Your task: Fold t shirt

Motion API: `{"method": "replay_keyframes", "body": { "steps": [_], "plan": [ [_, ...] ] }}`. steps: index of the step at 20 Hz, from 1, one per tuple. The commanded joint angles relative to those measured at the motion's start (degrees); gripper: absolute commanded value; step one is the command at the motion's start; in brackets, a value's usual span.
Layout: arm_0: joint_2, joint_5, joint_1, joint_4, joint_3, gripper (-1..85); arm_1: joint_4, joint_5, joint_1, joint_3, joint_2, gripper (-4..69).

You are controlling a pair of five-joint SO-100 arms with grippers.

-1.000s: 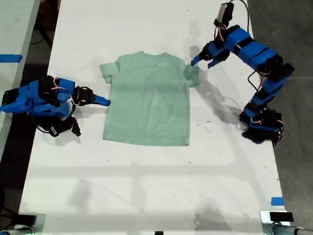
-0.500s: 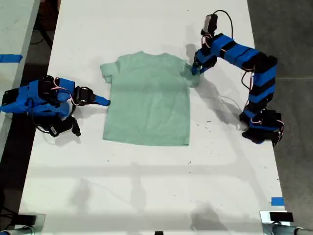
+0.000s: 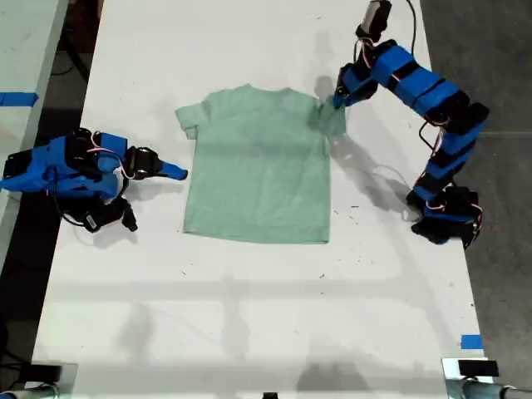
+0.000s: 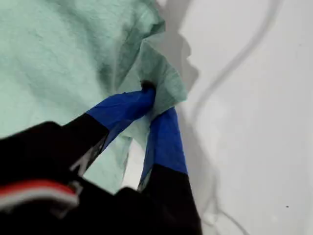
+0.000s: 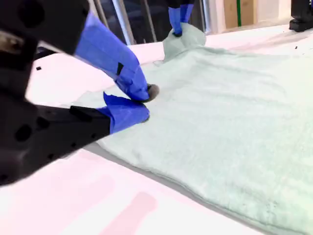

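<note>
- The plain pale mint-green short-sleeved cloth t shirt (image 3: pixel 256 166) is lying flat on the white tabletop (image 3: pixel 249 316), bearing no readable print, its long axis running from neck, toward the exterior view's top, to hem.
- My first gripper (image 4: pixel 154 100) is pinching the bunched sleeve at the exterior view's right, fingers (image 4: pixel 166 137) closed on cloth.
- My second gripper (image 5: pixel 139 100) is sitting beside the opposite edge, fingers nearly closed, holding nothing.

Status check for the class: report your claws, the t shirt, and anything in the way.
My first claw shut on the t shirt sleeve, lifting it. My second claw shut, empty, beside the opposite sleeve. Shirt otherwise flat on the table. Nothing in the way.
</note>
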Motion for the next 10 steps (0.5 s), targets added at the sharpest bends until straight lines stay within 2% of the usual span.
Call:
{"method": "replay_keyframes", "body": {
  "steps": [1, 7, 10],
  "plan": [
    [0.53, 0.35, -0.18, 0.0, 2.29, 2.1, -1.58, -0.09, -7.12, -7.38, 4.57, 1.2],
    [0.53, 0.35, -0.18, 0.0, 2.29, 2.1, -13.62, -2.55, -20.48, -7.56, -0.18, 1.1],
    [0.53, 0.35, -0.18, 0.0, 2.29, 2.1, -17.05, -3.34, -24.17, -8.79, -2.55, 1.2]
  ]
}}
